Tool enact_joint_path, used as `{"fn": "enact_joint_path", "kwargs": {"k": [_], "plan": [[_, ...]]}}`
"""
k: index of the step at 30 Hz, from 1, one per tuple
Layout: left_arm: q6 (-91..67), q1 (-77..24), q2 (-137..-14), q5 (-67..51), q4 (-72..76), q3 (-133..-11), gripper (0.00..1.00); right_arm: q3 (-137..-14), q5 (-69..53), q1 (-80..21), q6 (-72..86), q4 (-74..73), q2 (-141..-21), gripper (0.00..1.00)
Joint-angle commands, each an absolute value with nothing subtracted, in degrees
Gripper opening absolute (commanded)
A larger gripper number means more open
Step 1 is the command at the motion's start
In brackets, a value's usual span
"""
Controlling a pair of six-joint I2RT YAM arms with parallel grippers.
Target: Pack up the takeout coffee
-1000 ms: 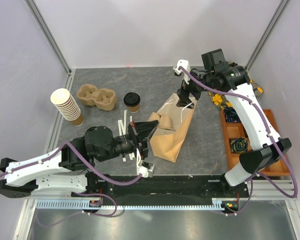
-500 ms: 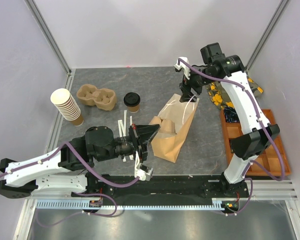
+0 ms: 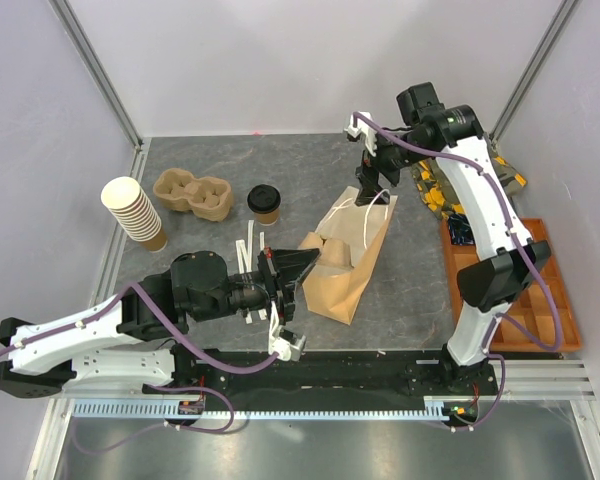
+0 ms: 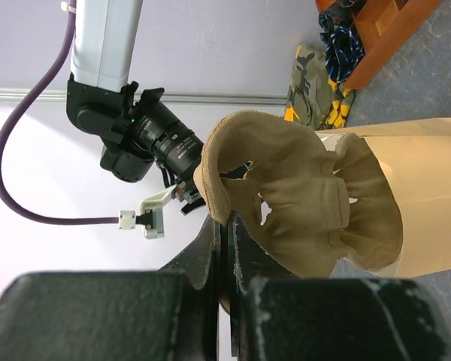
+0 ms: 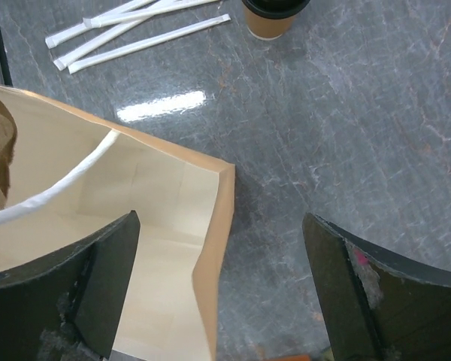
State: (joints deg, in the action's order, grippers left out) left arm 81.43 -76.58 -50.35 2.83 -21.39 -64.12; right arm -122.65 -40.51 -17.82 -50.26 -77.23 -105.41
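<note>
the coffee is not packed yet. the takeout coffee (image 3: pixel 265 203), a small kraft cup under a black lid, stands upright on the grey worktop (image 3: pixel 200 160), well apart from the paper bag (image 3: pixel 355 275) and to its left, with nothing holding it. in the right wrist view it sits at the top edge, beyond the bag's corner.

the step in hand looks like readying the bag. the left hand (image 4: pixel 224 229) is pressed together on the rim of a pulp cup carrier (image 4: pixel 301 203) and holds it at the open bag. its far part seems to sit inside the mouth, though i cannot tell how deep. the right hand (image 5: pixel 219 226) is spread wide and holds nothing. it hangs over the bag's far edge, one finger above the paper by the white handle (image 5: pixel 52 192), the other above bare worktop.

to my eye the next move calls for the carrier to be seated in the bag, and then for a free hand to go to the cup. the right one is spread already, but it would have to cross over the bag to get there. the cup wants a grip on its body below the lid, kept upright. the wrapped straws (image 5: pixel 135 34) lie just beside it.

no brand, label or writing can be read on cup, lid, bag or carrier.
</note>
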Motion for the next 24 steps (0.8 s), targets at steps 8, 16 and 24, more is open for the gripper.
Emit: {"fn": "enact_joint_path", "kwargs": {"k": [8,16,24], "plan": [[81.21,-75.94,-50.54,1.23,-22.32,-66.18,0.02,-107.66,-33.84,-19.34,-34.63,-57.31,-95.45,0.98],[81.21,-75.59,-50.71,1.23,-22.5,-66.27,0.02,-107.14,-34.54,-19.34,-32.86,-55.02,-96.07,0.94],[81.12,-74.97,-50.54,1.32,-22.94,-66.09,0.02,-107.93,-36.73,-18.11,-41.3,-63.44,-98.61,0.7]]}}
